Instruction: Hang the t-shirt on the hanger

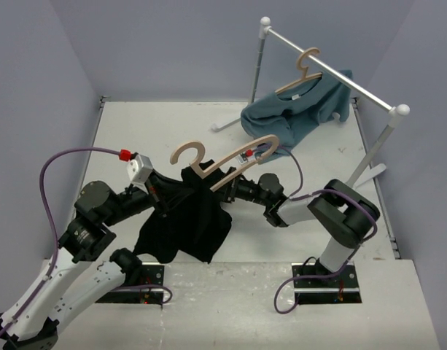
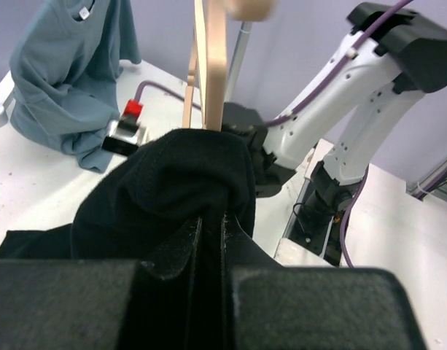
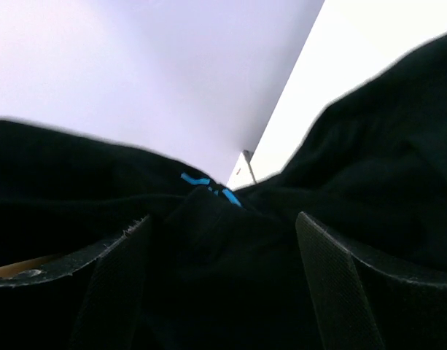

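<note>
The left arm [image 1: 84, 219] and right arm [image 1: 340, 215] pair white links with black joints. Purple cables [image 1: 42, 182] trail off each; the ten-o'clock one ends in a red plug [image 1: 124, 154]. The fingers [image 3: 325, 284] are black and textured.

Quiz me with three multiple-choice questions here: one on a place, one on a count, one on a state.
1. Where is the teal shirt? A flat on the table; B on the floor; C hanging from the rail.
2. How many wooden hangers show? A one; B two; C three.
3. The left pincer is: A shut on the black t-shirt; B open; C gripping the rail.
Answers: C, it hangs off the rail; B, rail hanger plus lifted hanger; A, fabric pinched between its fingers.
</note>
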You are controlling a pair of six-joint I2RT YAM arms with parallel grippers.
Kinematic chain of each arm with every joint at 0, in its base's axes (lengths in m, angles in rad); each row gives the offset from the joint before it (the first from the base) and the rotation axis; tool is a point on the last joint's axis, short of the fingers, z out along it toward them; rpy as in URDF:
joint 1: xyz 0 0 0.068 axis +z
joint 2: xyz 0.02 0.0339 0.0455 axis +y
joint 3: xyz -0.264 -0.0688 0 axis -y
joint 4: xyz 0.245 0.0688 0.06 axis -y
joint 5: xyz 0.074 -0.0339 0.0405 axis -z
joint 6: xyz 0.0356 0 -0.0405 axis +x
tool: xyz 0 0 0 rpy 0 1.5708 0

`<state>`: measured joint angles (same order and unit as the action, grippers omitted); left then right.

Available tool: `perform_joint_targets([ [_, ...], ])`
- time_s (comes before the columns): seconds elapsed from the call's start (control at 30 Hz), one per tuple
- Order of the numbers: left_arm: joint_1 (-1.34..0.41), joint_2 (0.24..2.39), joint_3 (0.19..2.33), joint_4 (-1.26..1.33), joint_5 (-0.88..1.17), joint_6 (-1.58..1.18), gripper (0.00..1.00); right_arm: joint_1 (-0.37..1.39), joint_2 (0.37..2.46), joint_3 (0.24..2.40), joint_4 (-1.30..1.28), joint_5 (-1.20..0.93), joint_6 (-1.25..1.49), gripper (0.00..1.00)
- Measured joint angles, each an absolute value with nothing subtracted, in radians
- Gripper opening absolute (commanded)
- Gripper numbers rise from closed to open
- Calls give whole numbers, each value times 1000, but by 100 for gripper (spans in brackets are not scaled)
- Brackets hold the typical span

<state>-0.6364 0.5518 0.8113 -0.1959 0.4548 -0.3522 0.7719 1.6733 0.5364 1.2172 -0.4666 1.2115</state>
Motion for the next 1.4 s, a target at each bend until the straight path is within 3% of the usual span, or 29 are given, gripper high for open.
perform_joint_targets([
  [0.03,-636,547,811,-195,452,-355,0,782,1705,557,1230,-479,1220,70],
  [0.17,-636,547,812,-196,443,-357,0,818,1763,617,1251,-519,1225,13],
  [0.23,-636,555,814,-200,442,-357,0,828,1765,636,1253,-525,1212,0],
  [0.47,-636,564,904,-315,400,-320,0,729,1691,560,1186,-498,1192,0],
  [0.57,-636,565,950,-401,373,-287,0,629,1524,479,1042,-423,1156,0],
  [0.9,-636,563,974,-464,442,-198,0,592,1110,468,585,-223,985,0],
  [1.2,-636,552,942,-520,450,-121,0,314,862,565,273,-306,882,0],
  [1.4,-638,549,906,-523,482,-57,0,161,807,702,90,-465,793,0],
])
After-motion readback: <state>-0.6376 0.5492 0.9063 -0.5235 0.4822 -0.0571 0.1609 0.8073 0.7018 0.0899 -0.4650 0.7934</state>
